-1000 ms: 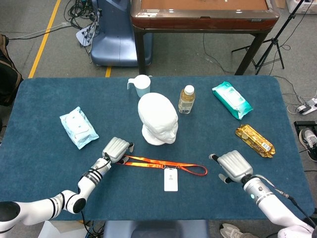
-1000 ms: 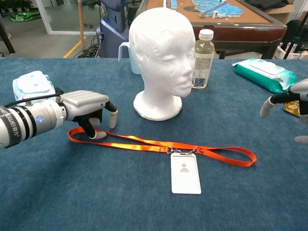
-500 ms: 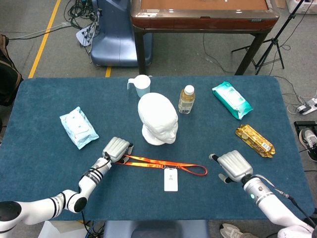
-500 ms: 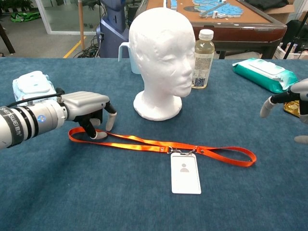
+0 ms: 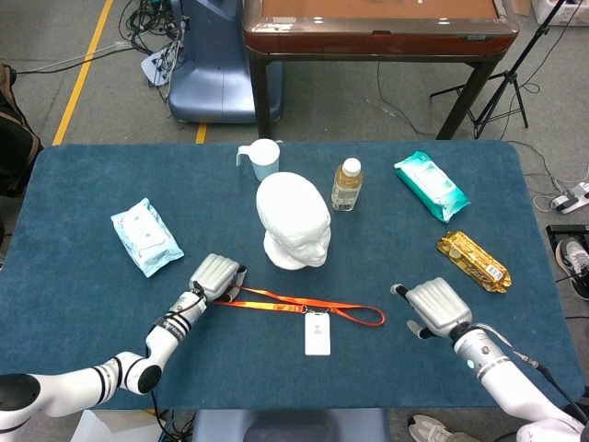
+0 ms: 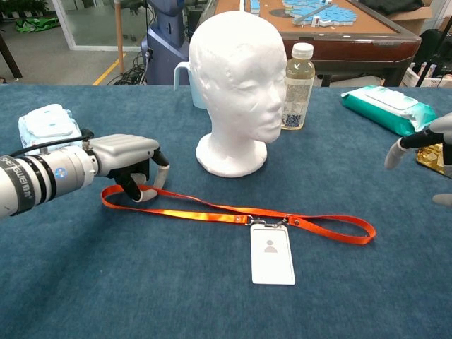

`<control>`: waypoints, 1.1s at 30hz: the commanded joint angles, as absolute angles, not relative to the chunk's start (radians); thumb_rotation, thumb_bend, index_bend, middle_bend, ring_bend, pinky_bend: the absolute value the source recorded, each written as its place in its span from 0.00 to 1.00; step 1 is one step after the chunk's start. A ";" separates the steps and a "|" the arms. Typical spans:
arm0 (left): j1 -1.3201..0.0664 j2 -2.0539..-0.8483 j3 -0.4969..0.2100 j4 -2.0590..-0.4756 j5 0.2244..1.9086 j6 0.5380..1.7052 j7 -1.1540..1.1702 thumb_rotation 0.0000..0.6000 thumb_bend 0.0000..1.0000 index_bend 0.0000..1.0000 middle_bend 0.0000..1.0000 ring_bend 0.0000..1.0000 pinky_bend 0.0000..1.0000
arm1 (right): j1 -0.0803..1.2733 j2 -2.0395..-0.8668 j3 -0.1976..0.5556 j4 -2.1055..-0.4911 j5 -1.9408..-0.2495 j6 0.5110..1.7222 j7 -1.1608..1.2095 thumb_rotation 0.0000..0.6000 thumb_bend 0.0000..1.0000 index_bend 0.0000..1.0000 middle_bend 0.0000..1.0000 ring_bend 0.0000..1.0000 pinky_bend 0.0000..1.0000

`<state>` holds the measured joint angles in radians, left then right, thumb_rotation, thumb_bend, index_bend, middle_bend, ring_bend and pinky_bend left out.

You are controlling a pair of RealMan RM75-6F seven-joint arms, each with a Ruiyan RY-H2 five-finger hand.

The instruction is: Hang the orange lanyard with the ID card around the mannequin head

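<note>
The orange lanyard (image 6: 233,212) lay flat on the blue tabletop (image 5: 92,184), stretched across at about six o'clock from the white foam mannequin head (image 6: 236,85), its ID card (image 6: 272,263) lying face up near the middle of the strap. The left robot hand (image 6: 131,166) sat at the strap's nine o'clock end, fingers curled down around the loop, apparently pinching it. The right robot hand (image 5: 437,308) rested apart at three o'clock, fingers spread, holding nothing. Judging by this, pickup was just under way; next the loop would need lifting and opening wide enough to clear the head. Beyond stood a pale blue cup (image 5: 262,158), contents unseen, and a capped bottle (image 6: 297,86) of yellowish liquid.
</note>
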<state>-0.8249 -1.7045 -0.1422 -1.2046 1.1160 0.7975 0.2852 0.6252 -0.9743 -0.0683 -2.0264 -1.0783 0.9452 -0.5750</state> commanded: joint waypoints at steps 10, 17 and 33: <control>-0.806 -1.658 -0.130 -1.278 1.133 0.826 0.288 1.00 0.44 0.60 1.00 0.94 0.89 | 0.634 -1.046 -0.063 -1.996 -1.045 0.972 -0.658 1.00 0.39 0.29 0.96 1.00 1.00; -0.799 -1.647 -0.129 -1.305 1.122 0.836 0.299 1.00 0.44 0.60 1.00 0.94 0.89 | 0.677 -1.145 -0.040 -1.938 -0.963 0.967 -0.733 1.00 0.39 0.32 0.96 1.00 1.00; -0.789 -1.627 -0.129 -1.340 1.098 0.850 0.318 1.00 0.44 0.59 1.00 0.94 0.89 | 0.751 -1.376 -0.013 -1.787 -0.832 1.017 -0.852 1.00 0.35 0.39 0.98 1.00 1.00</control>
